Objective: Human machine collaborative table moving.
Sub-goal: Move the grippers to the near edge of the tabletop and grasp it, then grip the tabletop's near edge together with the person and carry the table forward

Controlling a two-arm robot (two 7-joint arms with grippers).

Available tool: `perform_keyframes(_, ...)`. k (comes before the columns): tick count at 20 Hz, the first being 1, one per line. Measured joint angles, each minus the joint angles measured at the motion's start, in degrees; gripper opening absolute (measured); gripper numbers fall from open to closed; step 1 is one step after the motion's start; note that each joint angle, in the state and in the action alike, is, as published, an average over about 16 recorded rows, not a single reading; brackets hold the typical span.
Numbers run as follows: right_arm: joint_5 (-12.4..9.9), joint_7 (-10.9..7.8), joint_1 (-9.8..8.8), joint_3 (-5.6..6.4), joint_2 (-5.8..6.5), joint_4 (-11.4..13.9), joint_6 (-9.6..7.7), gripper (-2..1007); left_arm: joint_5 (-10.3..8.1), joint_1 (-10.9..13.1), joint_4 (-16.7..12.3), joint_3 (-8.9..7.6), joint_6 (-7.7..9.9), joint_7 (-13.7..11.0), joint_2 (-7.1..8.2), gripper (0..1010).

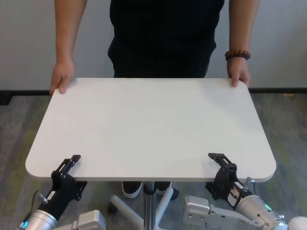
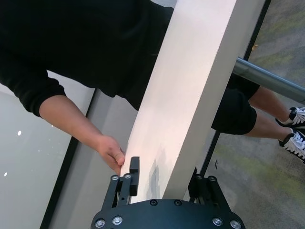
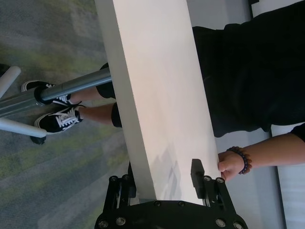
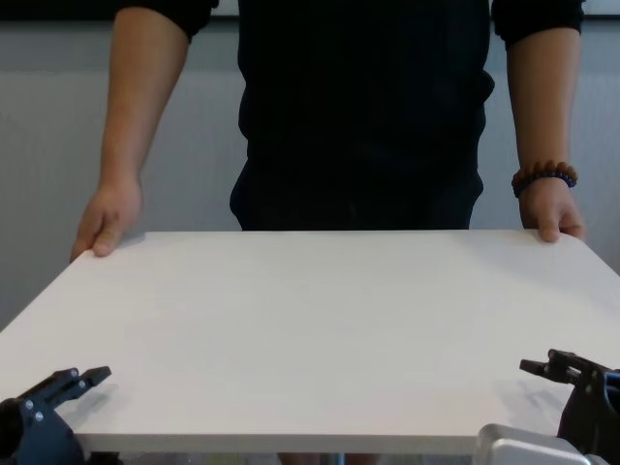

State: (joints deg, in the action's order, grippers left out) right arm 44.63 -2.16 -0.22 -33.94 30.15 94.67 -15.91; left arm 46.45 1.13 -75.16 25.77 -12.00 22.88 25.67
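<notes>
Currently only the human holds the table [image 1: 153, 124]: left gripper [image 1: 67, 168] and right gripper [image 1: 221, 165] straddle its near edge, open jaws above and below; the human [image 1: 165, 33] grips the far corners. Clamping and carrying appear left.

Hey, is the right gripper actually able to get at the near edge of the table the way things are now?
Probably yes. The right gripper already straddles the table at its near edge, one finger above and one below, with nothing between. The person's hand holds the far corner, well clear.
</notes>
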Motion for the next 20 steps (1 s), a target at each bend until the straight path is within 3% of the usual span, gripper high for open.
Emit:
perform_keyframes(10, 0.0, -0.01, 0.01, -0.01, 0.01, 0.0, -0.02, 547, 0.01, 0.0, 0.0, 0.00, 0.01, 0.0, 0.00, 364)
perform_keyframes(20, 0.0, 0.00, 0.01, -0.01, 0.01, 0.0, -0.02, 524, 0.02, 0.0, 0.0, 0.00, 0.00, 0.0, 0.00, 290)
